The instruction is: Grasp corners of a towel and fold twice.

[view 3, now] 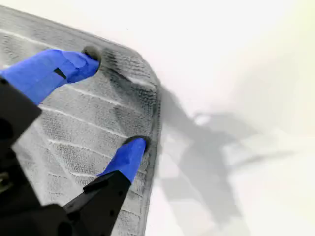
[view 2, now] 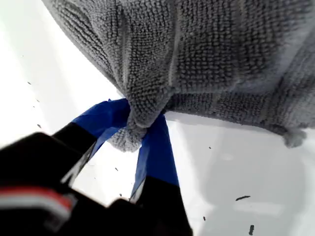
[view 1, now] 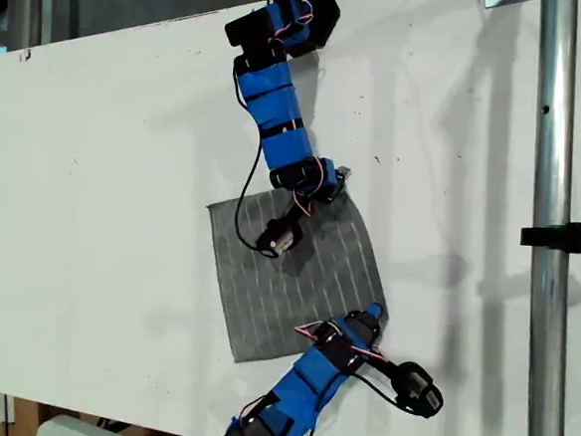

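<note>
Thin grey pale-striped square towel (view 1: 291,278) flat, stripes running top-to-bottom in exterior view. My first gripper (view 2: 142,125) pinches a corner; my second gripper (view 3: 115,98) wide, straddling another corner.

towel (view 2: 206,64): nubby looped cloth | table (view 1: 105,165): smooth matt white

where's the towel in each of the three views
Exterior view: the towel lies flat mid-table between the two arms, still unfolded.
First wrist view: it fills the upper part of the picture, one bunched corner pinched in my first pincer.
Second wrist view: a flat corner lies under my second pincer, which is open, tips on the cloth.
Shared landmark: the white table.
</note>
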